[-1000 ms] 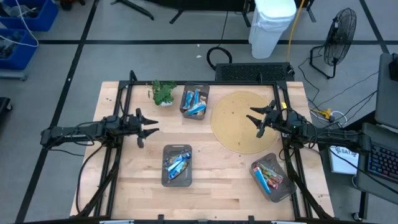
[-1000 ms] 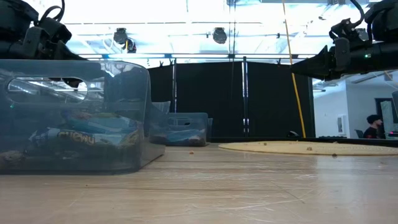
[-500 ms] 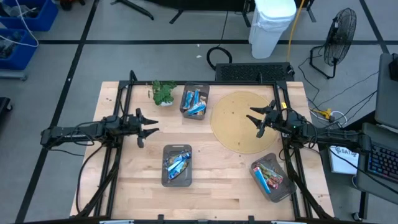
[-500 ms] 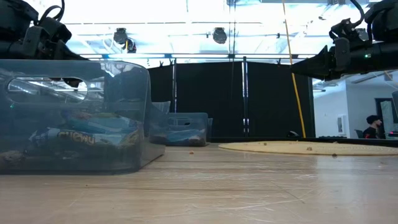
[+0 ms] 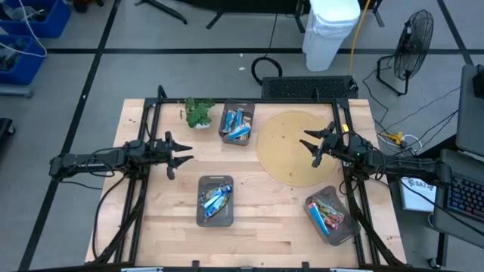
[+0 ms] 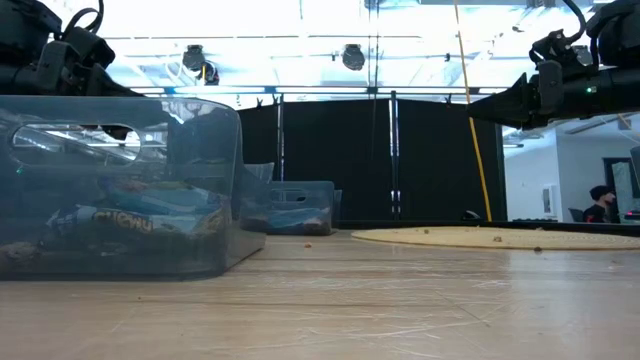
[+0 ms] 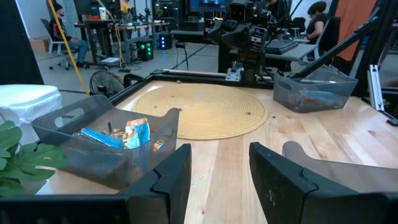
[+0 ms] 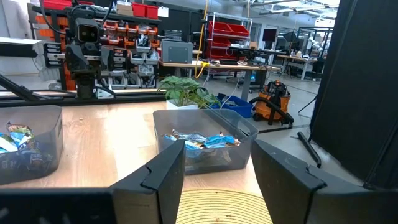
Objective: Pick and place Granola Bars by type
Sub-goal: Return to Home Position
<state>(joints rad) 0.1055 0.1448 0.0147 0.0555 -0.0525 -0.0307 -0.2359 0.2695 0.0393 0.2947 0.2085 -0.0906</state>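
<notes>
Looking down from above, you have a light wood table on a grey floor. A fan and a white trash can stand beyond it. Count three grey bins on the table: one at the back, one front centre, one front right. All the granola bars lie inside these bins, too jumbled to count. There is also one round woven mat and one plant.

The left gripper hovers over the table's left side and the right gripper over the mat. Both are partly open, with nothing between the fingers.

At table level, the nearest bin fills the left of your view, and a person shows at the far right.

Your wrist views show the same empty gaps, with red shelving and seated people in the room behind.
</notes>
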